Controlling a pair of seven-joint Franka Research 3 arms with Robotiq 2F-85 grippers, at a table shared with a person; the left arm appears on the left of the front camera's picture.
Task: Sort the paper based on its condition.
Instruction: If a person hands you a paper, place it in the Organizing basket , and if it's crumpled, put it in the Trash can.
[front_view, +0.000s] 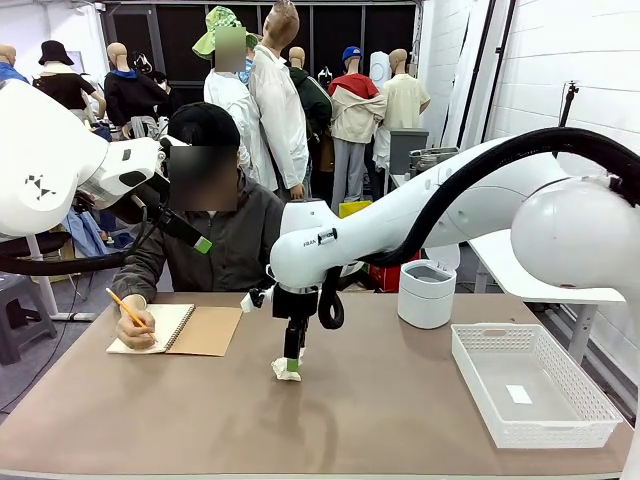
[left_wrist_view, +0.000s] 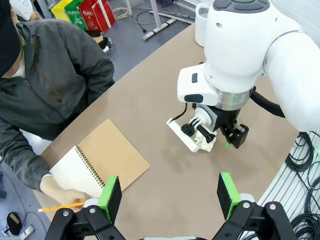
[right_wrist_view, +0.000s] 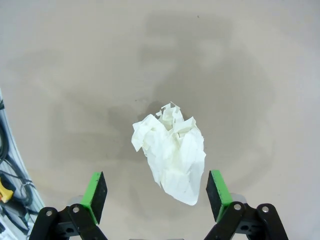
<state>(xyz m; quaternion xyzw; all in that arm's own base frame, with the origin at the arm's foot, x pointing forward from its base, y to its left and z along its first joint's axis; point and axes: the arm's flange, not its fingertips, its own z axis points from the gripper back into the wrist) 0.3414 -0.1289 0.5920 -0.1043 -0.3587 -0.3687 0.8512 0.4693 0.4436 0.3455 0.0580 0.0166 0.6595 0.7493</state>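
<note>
Right gripper (right_wrist_view: 156, 194) astride the crumpled paper (right_wrist_view: 172, 155) on the table, left of the white basket (front_view: 555, 437).
Its jaws stand fully spread and empty, one on either side of the wad, whose long axis runs between them, so closing should pinch its narrow width. The left gripper (left_wrist_view: 169, 196), also spread and empty, hangs higher and farther left of the basket; beyond, a person writes in a notebook (front_view: 205, 330).

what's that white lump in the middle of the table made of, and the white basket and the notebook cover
Lump: thin off-white paper, matte, crumpled into a wad; sharp creases and ragged edges show it.
Basket: probably moulded plastic, white and smooth, with a regular lattice of small holes in its walls.
Notebook cover: looks like brown kraft card, matte, plain and flat.
</note>
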